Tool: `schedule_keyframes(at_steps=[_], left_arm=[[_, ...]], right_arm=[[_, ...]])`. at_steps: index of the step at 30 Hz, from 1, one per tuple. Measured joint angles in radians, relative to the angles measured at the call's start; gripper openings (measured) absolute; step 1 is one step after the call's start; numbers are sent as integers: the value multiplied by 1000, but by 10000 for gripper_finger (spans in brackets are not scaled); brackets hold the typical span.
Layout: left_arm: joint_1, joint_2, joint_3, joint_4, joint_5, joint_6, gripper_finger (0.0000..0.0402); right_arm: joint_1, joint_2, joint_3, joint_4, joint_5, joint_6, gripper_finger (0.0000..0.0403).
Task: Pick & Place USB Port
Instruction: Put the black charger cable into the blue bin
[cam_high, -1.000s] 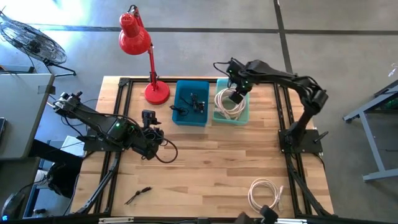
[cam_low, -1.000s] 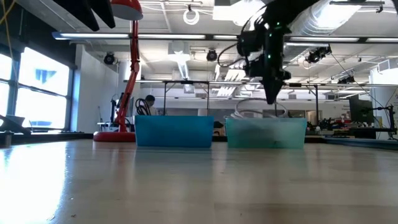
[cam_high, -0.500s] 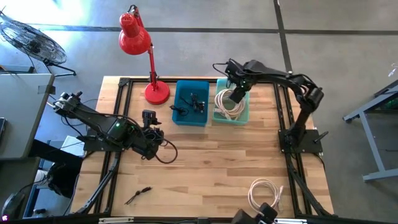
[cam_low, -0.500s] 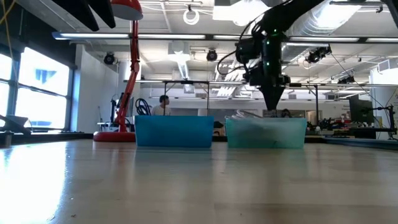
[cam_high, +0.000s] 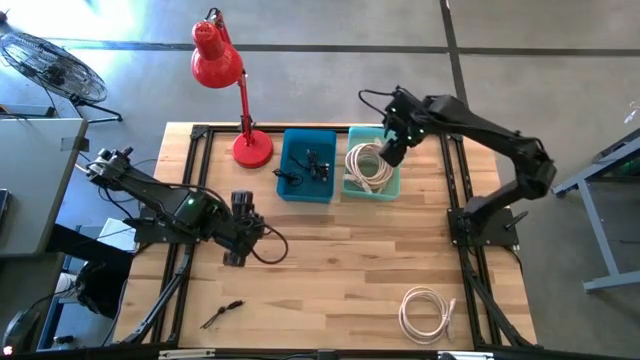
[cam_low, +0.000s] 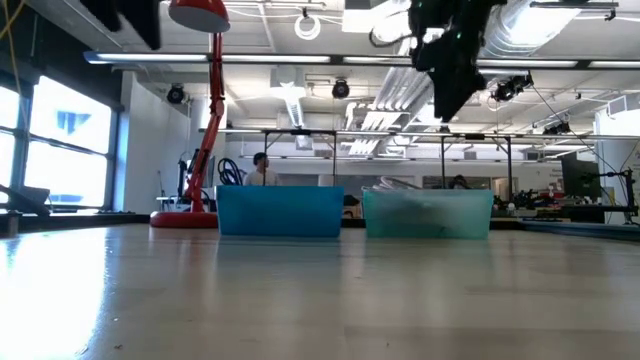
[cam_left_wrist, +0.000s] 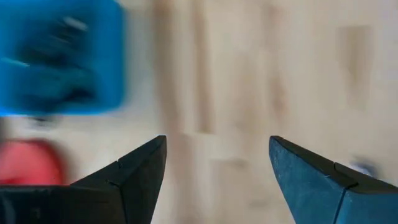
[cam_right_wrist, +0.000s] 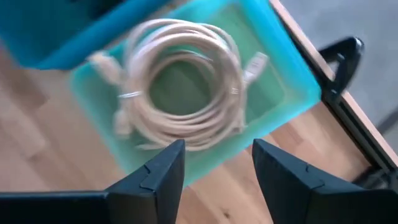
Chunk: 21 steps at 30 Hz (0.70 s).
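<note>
Risen since a second ago, right hand (cam_high: 390, 152) hovers over teal bin (cam_high: 390, 185), fingers apart, empty. White coiled cable (cam_right_wrist: 180, 106) lies inside bin. Left hand (cam_left_wrist: 217, 177) apart too.

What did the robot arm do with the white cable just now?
The right gripper opened, let go of the coiled white cable, and lifted up from the teal plastic bin, where the cable now lies. The left gripper shifted a little over the wooden table, open and empty. The blue bin, red desk lamp and second white cable stayed put.
</note>
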Motion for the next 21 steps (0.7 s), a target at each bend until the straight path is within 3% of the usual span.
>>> schedule_keyframes(at_steps=[5, 15, 18, 21], left_arm=[[-47, 11, 0, 6, 219, -111, 280], [-242, 139, 0, 15, 243, -664, 280], [-300, 195, 0, 8, 298, -812, 280], [-320, 245, 0, -12, 429, -930, 280]], right_arm=[[75, -62, 0, 0, 3, 0, 181], [220, -84, 0, 35, 51, -17, 181], [250, -84, 0, 61, 52, -41, 181], [271, -84, 0, 78, 49, -70, 181]])
